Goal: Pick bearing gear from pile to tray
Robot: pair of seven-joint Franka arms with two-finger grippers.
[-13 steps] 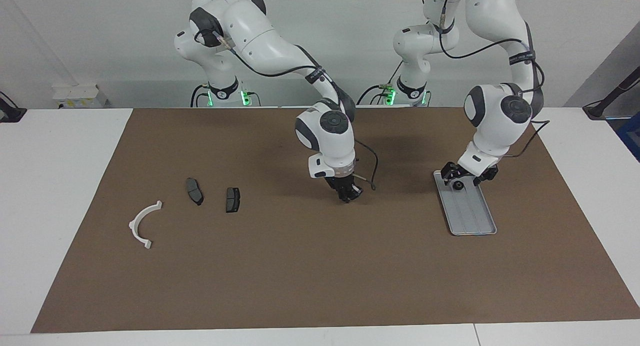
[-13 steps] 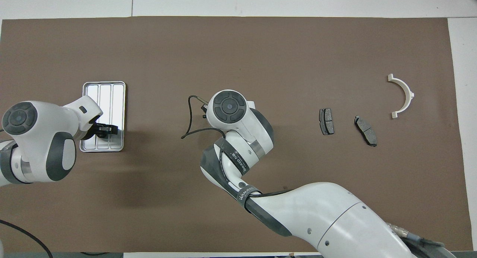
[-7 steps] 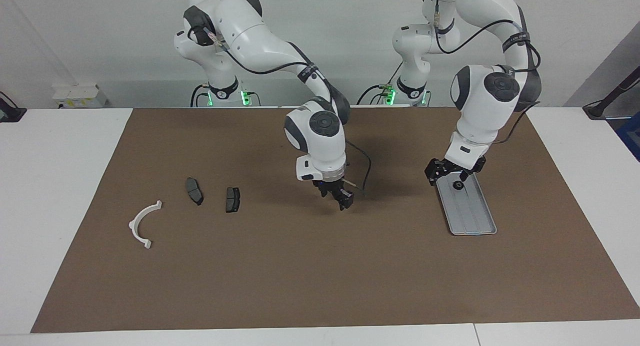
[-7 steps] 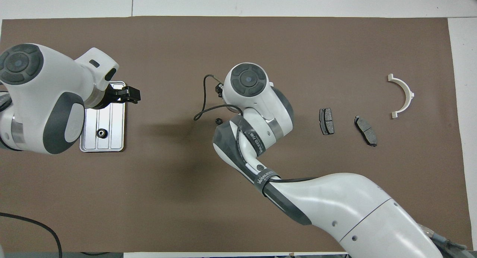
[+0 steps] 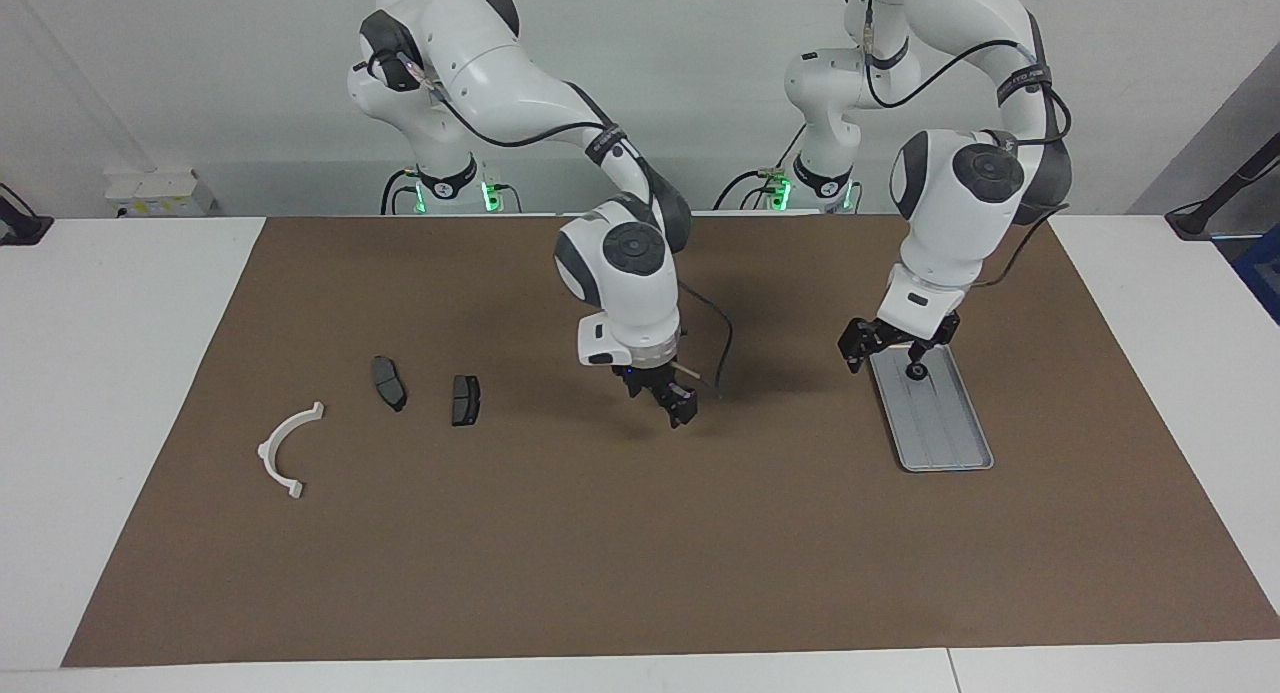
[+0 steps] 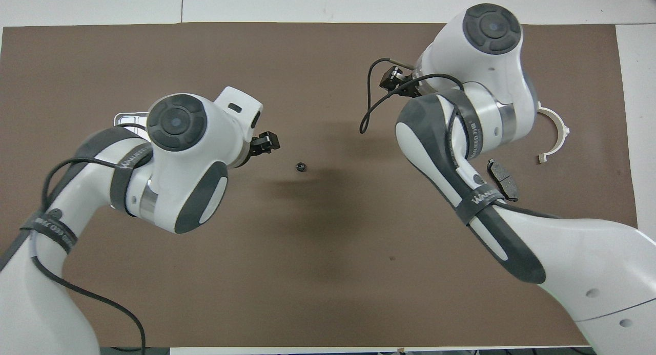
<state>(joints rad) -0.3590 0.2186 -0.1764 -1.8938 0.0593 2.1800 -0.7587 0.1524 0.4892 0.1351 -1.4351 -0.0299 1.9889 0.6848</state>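
Two gears: gear (image 5: pixel 915 372) lies in tray (image 5: pixel 945 433), at end nearer robots; second gear (image 6: pixel 301 166) loose on mat (image 5: pixel 600 553), mid-table. Left gripper (image 5: pixel 885 348) just over that tray end, fingers spread wide, empty. Right gripper (image 5: pixel 672 405) over mat middle; spread or closed, cannot tell. Pads (image 5: pixel 465 400), bracket (image 5: pixel 285 448) toward right arm's end.

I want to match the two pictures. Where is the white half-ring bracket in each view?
Facing view: the white bracket lies on the brown mat at the picture's left, toward the right arm's end.
Overhead view: it is at the picture's right, one end hidden under the right arm.
Shared landmark: the brake pad beside it.
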